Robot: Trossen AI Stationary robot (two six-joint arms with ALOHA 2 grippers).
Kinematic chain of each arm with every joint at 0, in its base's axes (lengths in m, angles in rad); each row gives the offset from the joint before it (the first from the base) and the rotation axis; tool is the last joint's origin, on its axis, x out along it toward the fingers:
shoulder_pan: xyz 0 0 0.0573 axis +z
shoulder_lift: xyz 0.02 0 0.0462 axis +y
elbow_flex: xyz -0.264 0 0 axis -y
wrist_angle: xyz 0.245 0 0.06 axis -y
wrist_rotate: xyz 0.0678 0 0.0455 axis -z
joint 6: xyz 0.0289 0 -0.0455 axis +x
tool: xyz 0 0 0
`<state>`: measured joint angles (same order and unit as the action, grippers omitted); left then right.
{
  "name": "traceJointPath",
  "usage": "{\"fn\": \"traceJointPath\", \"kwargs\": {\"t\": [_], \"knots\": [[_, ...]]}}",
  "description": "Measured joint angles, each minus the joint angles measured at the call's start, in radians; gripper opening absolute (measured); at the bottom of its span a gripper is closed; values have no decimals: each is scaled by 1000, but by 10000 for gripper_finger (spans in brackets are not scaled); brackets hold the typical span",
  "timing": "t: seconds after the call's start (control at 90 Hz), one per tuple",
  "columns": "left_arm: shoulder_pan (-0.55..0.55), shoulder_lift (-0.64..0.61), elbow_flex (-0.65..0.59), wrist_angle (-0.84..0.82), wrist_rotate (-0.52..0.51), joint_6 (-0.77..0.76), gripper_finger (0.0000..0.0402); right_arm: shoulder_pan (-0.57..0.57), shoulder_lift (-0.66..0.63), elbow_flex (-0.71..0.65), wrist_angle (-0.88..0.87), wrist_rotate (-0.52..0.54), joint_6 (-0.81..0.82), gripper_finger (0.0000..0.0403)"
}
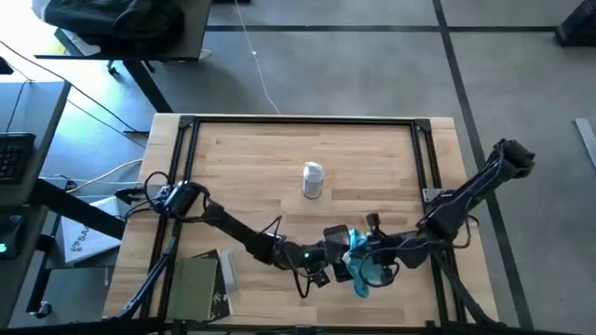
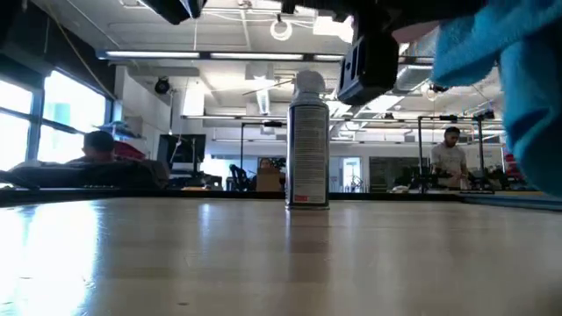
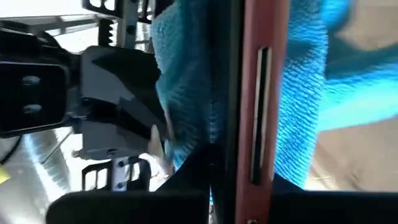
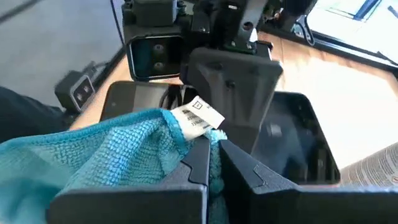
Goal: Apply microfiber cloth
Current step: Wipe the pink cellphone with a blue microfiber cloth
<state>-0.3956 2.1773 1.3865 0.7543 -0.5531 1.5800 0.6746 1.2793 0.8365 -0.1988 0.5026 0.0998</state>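
At the far left of the high view, dark desks with a keyboard (image 1: 11,156) stand on the grey floor (image 1: 354,65), and a white cable (image 1: 262,74) runs across that floor toward the back edge of the counter (image 1: 372,158). The counter is a pale wood-plank top inside a black frame, and its surface is bare over most of the middle and back. On its front left corner lies an olive-green book (image 1: 191,288), and a white box (image 1: 79,240) lies on the floor beyond the left edge. The left arm reaches from the left side across the front; its left gripper (image 1: 333,249) sits near the front centre, holding a dark flat device with a reddish edge (image 3: 255,112) that shows in the left wrist view, pressed against blue fabric. Behind it, near the counter's centre, a small white bottle (image 1: 313,180) stands upright and well apart from both arms. Just right of the left gripper, the microfiber cloth (image 1: 358,270) hangs bunched above the front edge, its white tag (image 4: 198,118) showing, pinched in the clenched right gripper (image 4: 214,149), whose arm comes from the right side. In the low view the room beyond is a bright open workspace with ceiling lights (image 2: 281,28), windows at left, a seated person (image 2: 97,149) at left and a standing person (image 2: 451,158) at right.
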Motion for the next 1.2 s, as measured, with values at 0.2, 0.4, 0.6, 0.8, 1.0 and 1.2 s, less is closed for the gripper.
{"fn": "traceJointPath", "kwargs": {"t": [0.2, 0.4, 0.6, 0.8, 1.0, 1.2], "knots": [[31, 7, 0, -37, 83, -60, 1, -23, 51, 0, 46, 15, -28, 0], [44, 9, 0, -38, 84, -73, 1, -28, 94, 0, 131, 19, -101, 0], [47, 9, 0, -31, 78, -87, 1, -27, 86, 0, 126, 14, -103, 0], [47, 9, 2, -4, 35, -105, 1, 7, 7, 1, 39, 55, -49, 0], [49, 18, 8, -4, 24, -181, 1, 28, -81, 1, -90, 27, 39, 0], [52, 78, 5, -121, 26, -193, 1, 32, -64, 0, -280, 29, 207, 0]]}}
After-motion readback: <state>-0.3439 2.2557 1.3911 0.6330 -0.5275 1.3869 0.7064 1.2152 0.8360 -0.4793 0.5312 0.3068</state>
